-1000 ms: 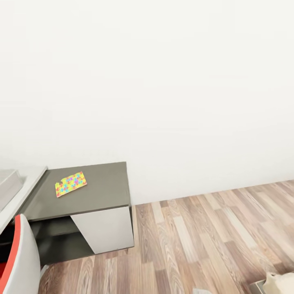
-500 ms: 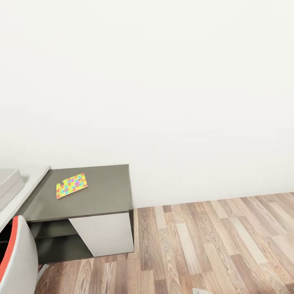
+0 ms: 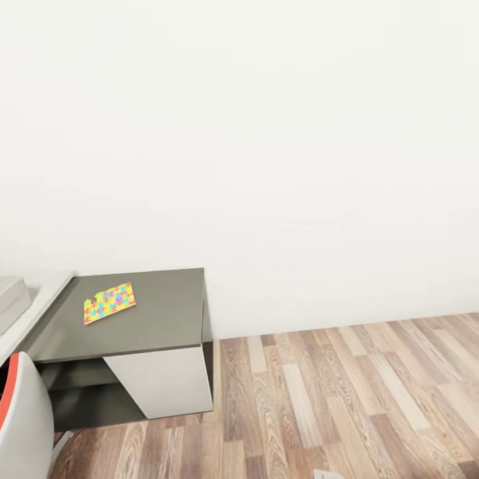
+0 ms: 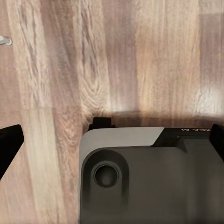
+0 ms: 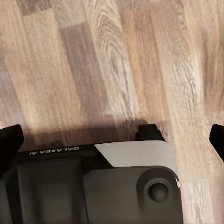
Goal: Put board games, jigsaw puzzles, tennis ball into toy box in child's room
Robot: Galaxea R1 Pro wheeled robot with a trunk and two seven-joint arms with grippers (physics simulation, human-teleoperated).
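Observation:
One jigsaw puzzle [image 3: 110, 303], a thin rectangle of yellow, pink, blue and green pieces, lies flat on the lower dark-grey section of the table [image 3: 163, 313] against the white wall. A corner of the light-grey toy box [image 3: 10, 298] shows at the picture's left edge, on the pale grey top. My left gripper [image 4: 114, 136] hangs open over the wood floor, holding nothing. My right gripper [image 5: 114, 137] is likewise open and empty, its black fingertips [image 5: 10, 140] wide apart. The bed, the board games and the tennis ball are out of view.
A white chair with a red-orange edge [image 3: 23, 419] stands at the lower left, in front of the desk. Wood-plank floor [image 3: 346, 399] stretches to the right of the desk. My own grey base [image 4: 149, 177] sits below both grippers.
The head view has tilted up and swung a little to the right, so the desk sits further left and a beige object at the lower right has left the picture. The puzzle has not moved on the desk.

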